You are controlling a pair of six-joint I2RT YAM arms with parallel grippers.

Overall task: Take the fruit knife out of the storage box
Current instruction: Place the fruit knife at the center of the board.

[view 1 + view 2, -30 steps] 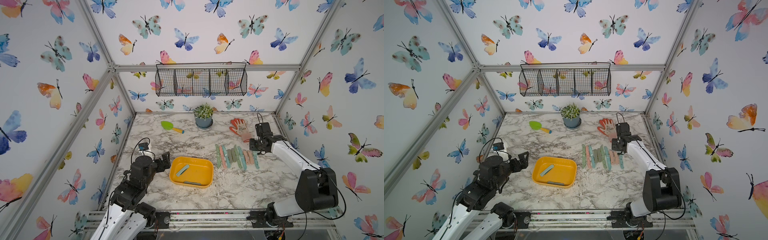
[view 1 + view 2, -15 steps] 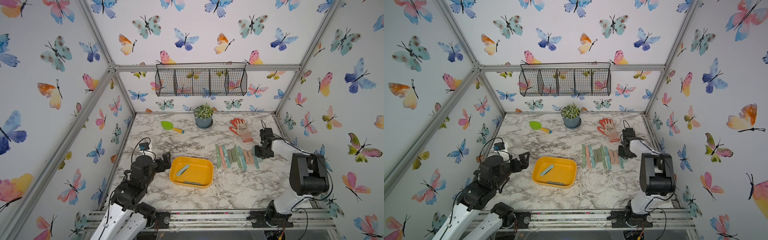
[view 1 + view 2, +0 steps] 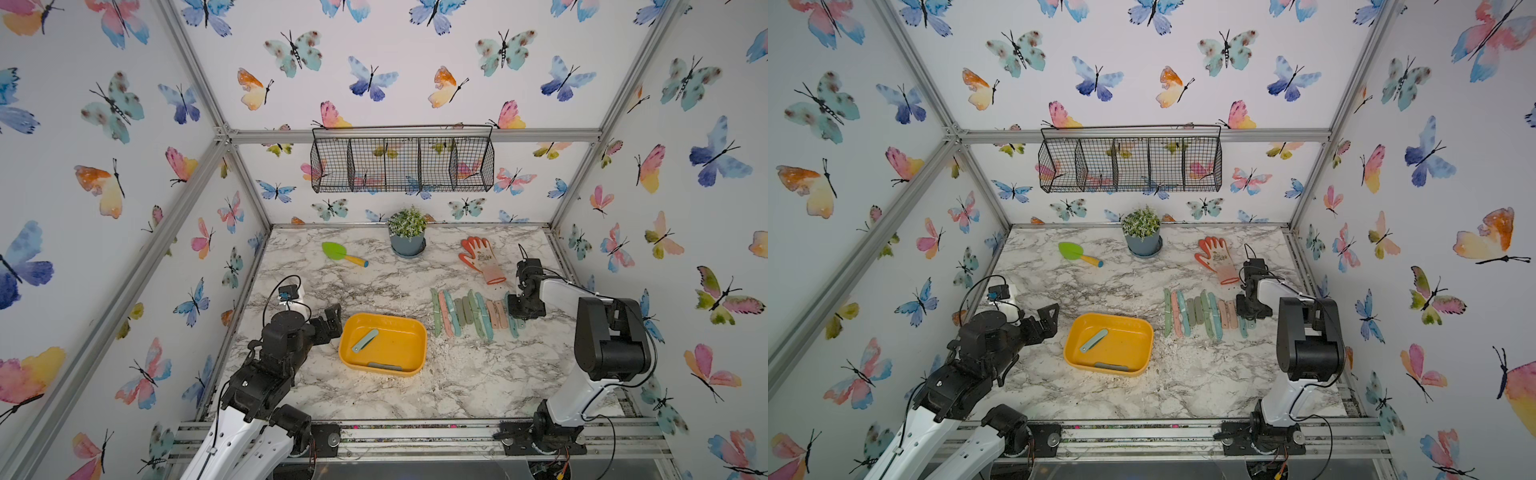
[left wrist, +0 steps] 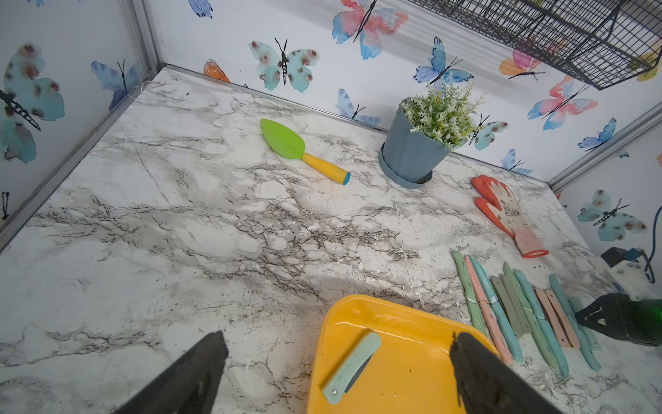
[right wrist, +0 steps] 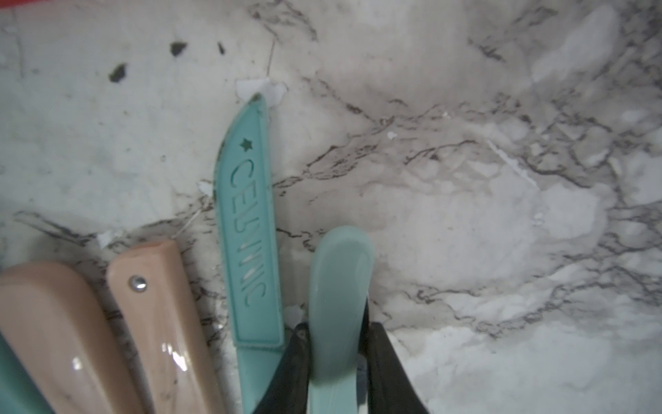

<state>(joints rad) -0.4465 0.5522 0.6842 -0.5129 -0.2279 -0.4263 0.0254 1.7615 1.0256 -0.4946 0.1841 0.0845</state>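
Observation:
The yellow storage box (image 3: pixel 384 317) (image 3: pixel 1108 316) (image 4: pixel 404 358) sits at the table's front centre. A folded teal fruit knife (image 3: pixel 365 340) (image 3: pixel 1094 340) (image 4: pixel 351 366) lies inside it, and a grey one (image 3: pixel 384 366) (image 3: pixel 1111 366) rests against its near wall. My left gripper (image 3: pixel 334 322) (image 3: pixel 1052 322) (image 4: pixel 338 340) is open at the box's left rim, holding nothing. Low at the right end of a row of knives (image 3: pixel 469 311) (image 3: pixel 1200 311) (image 4: pixel 519 308), my right gripper (image 3: pixel 517 316) (image 3: pixel 1246 318) (image 5: pixel 336 329) is shut on a teal folded knife (image 5: pixel 338 279).
A green trowel (image 3: pixel 343 253), a potted plant (image 3: pixel 407 232) and an orange glove (image 3: pixel 482 259) lie along the back of the table. A black wire basket (image 3: pixel 402 164) hangs on the back wall. Two pink knives (image 5: pixel 107 322) and a teal sheathed one (image 5: pixel 249 215) lie beside the held knife.
My right arm has folded upright and its gripper has come nearer along the row's right end. The left arm and the box have not moved.

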